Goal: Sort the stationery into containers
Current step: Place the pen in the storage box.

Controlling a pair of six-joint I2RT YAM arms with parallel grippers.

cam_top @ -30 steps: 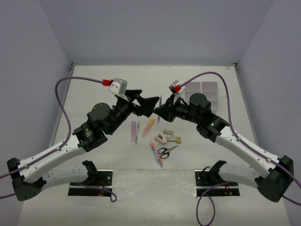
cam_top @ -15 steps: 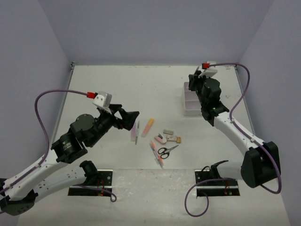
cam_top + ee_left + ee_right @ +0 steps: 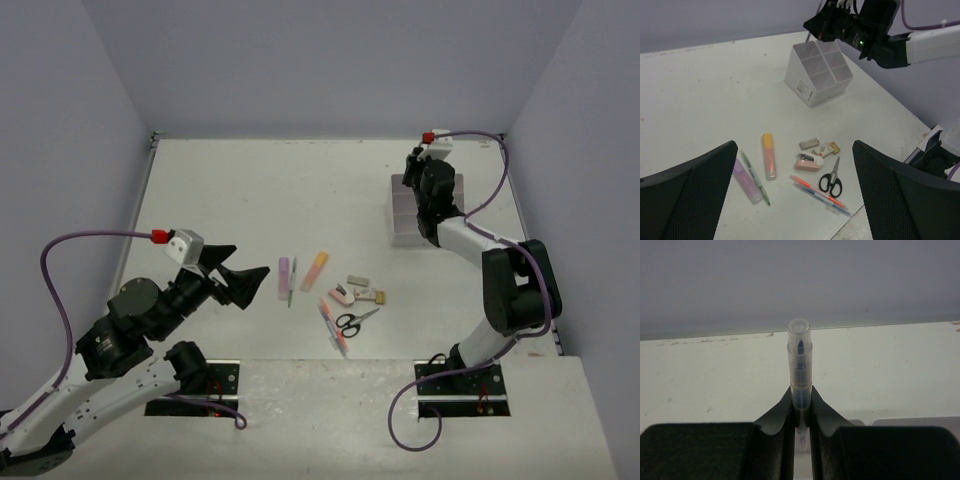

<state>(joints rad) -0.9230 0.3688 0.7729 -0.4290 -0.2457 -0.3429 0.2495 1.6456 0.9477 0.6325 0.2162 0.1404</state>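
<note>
Left tool (image 3: pixel 240 278) is seen at the lower left of the top view with its jaws spread fully apart; nothing is held or touched. The right tool (image 3: pixel 801 395) is clamped on a clear-capped pen (image 3: pixel 800 360), which is held over the white organiser box (image 3: pixel 405 232) at the upper right. On the table (image 3: pixel 250 190), loose stationery is laid out at centre. A lilac highlighter (image 3: pixel 284 272) and an orange highlighter (image 3: pixel 315 270) are seen, then black-handled scissors (image 3: pixel 350 321), a green-grey pen (image 3: pixel 292 280), pink-red pens (image 3: pixel 333 328) and small erasers or clips (image 3: pixel 357 290).
</note>
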